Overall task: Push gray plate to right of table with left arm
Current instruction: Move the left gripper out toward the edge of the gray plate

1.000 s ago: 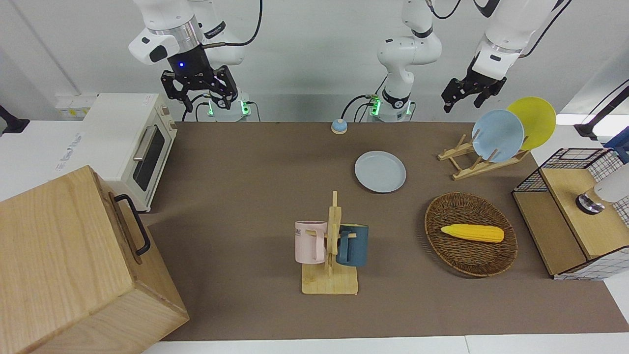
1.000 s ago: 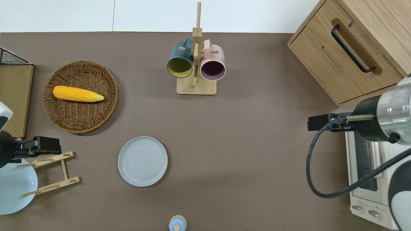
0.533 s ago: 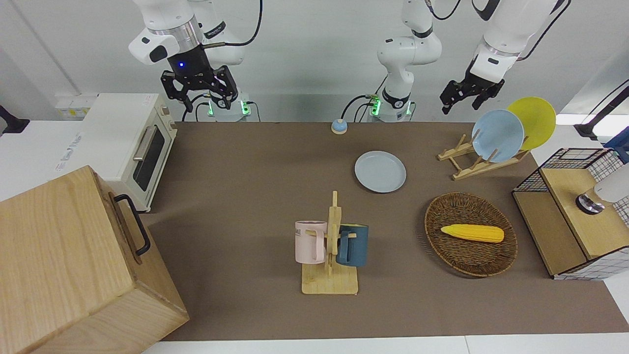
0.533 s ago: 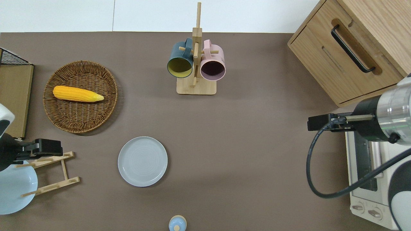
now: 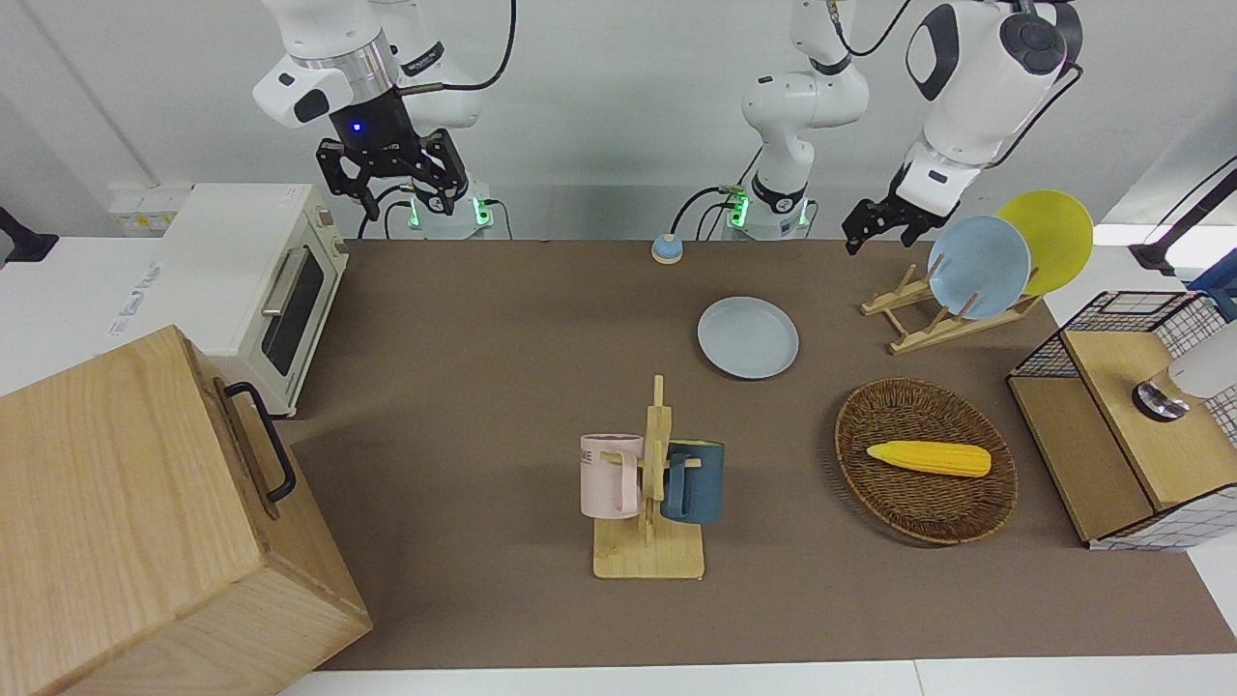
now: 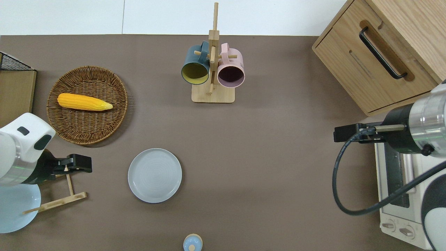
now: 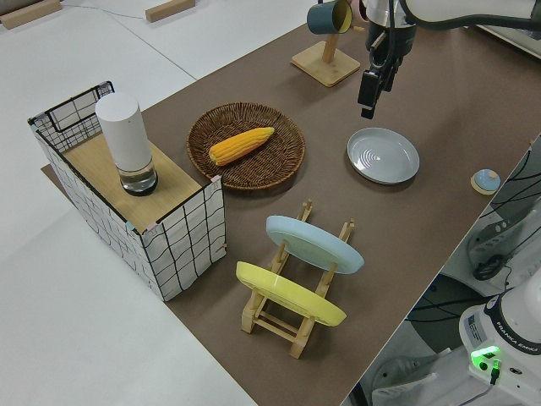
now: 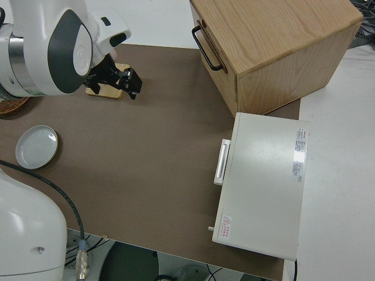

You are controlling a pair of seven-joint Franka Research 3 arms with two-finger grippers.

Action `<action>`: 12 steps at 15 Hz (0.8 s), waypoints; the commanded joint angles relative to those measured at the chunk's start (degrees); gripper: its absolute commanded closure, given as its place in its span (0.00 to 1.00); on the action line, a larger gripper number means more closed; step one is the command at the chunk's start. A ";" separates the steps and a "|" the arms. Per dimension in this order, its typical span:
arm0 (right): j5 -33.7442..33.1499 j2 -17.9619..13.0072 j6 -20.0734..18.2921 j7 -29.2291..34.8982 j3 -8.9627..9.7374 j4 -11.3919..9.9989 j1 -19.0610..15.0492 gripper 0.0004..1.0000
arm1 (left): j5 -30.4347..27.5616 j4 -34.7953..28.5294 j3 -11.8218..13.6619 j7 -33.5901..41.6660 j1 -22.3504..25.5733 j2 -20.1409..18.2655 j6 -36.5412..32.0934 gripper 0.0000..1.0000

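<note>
On my overhead feed the gray plate [image 6: 154, 175] lies flat on the table [image 6: 264, 174], a little left of centre in the lower half of the frame. It is nearer to the robots than the wicker basket [image 6: 87, 105] with the corn cob [image 6: 84, 102], and farther from them than the small blue bell [image 6: 192, 243] at the bottom edge.

The left gripper [image 6: 81, 164] is up in the air at the left of that frame. It hangs over the end of the wooden plate rack [image 6: 59, 190] closest to the plate and points toward the plate. It is apart from the plate, with a strip of bare brown table showing between the two. Its fingers are parted, though I cannot tell exactly how far; it has hold of nothing.

In the front feed the same gripper [image 5: 873, 220] shows at the upper right, above the rack [image 5: 928, 314] that props up the light-blue plate [image 5: 979, 266] and the yellow plate [image 5: 1049, 240]. The gray plate [image 5: 748, 337] sits below it and toward the frame's centre.

The right arm [image 5: 367, 116] is parked.
</note>
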 commanded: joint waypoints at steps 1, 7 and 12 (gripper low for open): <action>0.92 0.36 -0.31 0.12 0.23 0.81 -0.37 0.00 | -1.52 -7.75 -0.05 0.08 -0.01 -1.50 6.82 0.01; 0.92 0.36 -0.31 0.12 0.23 0.81 -0.37 0.00 | -2.22 -17.59 -1.19 -0.01 -0.19 -1.67 16.14 0.01; 0.92 0.36 -0.31 0.12 0.23 0.81 -0.37 0.00 | -3.89 -22.51 -1.54 -0.10 -1.42 -1.23 18.33 0.01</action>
